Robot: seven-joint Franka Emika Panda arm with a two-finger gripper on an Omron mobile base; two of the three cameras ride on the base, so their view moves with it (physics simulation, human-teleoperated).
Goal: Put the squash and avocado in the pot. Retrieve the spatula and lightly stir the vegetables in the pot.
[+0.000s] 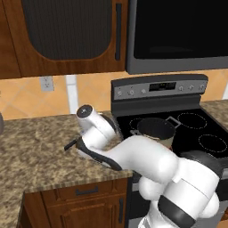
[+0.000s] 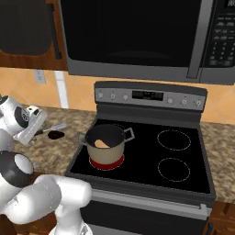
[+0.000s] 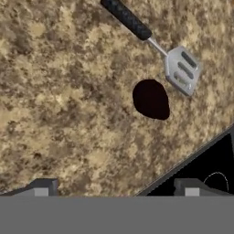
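Gripper (image 3: 116,187) fingers (image 3: 43,186) spread wide, empty, above counter (image 3: 59,105). Spatula (image 3: 157,48) lay diagonal on counter, handle up-left, slotted head lower-right, just beside avocado (image 3: 151,99). Squash (image 2: 102,143) sat in pot (image 2: 106,146) on stove (image 2: 174,160).

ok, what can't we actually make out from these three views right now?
- Squash: right base view shows just a tan patch inside the pot; the wall hides the rest. In the left base view the interior reads dark.
- Spatula: handle cut off by the hand view's top edge; tiny in the right base view.
- Avocado: a dark blob, no surface detail.
- Gripper: fingertips barely clear the bottom band, spread apart.
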